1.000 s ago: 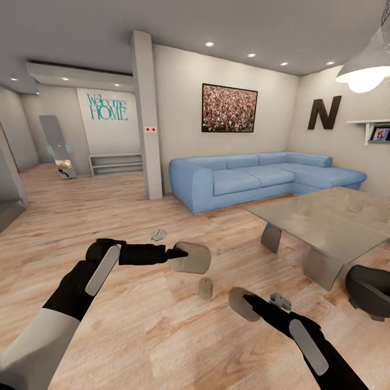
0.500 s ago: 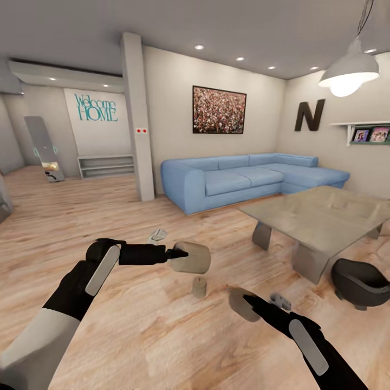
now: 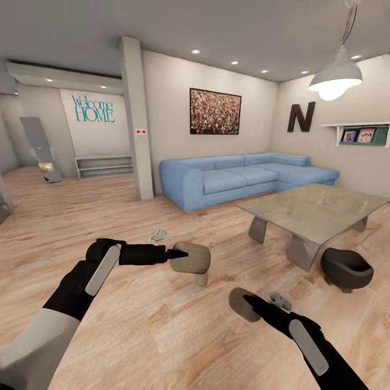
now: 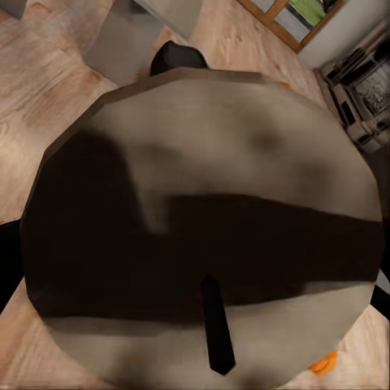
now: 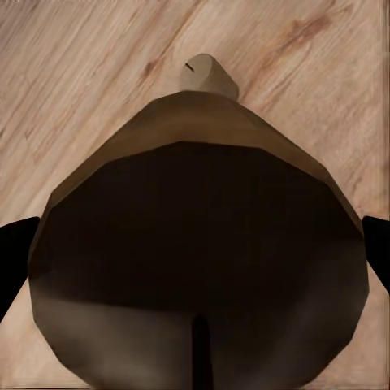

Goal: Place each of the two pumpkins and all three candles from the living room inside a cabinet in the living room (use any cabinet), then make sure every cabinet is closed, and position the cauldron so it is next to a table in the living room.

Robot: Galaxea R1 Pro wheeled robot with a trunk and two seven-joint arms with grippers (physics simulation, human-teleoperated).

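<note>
My left gripper (image 3: 181,254) is shut on a tan candle (image 3: 190,258) held above the wooden floor; in the left wrist view this candle (image 4: 203,211) is very close, its dark wick toward the camera. My right gripper (image 3: 248,301) is shut on a second candle (image 3: 241,304), seen large in the right wrist view (image 5: 199,260). A third candle (image 3: 201,280) stands on the floor, half hidden behind the left-held one, and shows past the right-held one (image 5: 207,75). The black cauldron (image 3: 346,267) sits on the floor beside a grey leg of the glass-topped table (image 3: 317,206). A sliver of orange pumpkin (image 4: 325,362) peeks out.
A blue corner sofa (image 3: 244,179) stands behind the table along the far wall. A grey pillar (image 3: 135,119) rises left of it. A small pale object (image 3: 157,236) lies on the floor beyond my left gripper. Open wooden floor stretches to the left and front.
The whole view has swung to the right, so sofa, table and cauldron sit further left in the picture. The floor candle is now partly hidden behind the left-held candle. Both arms hold their pose.
</note>
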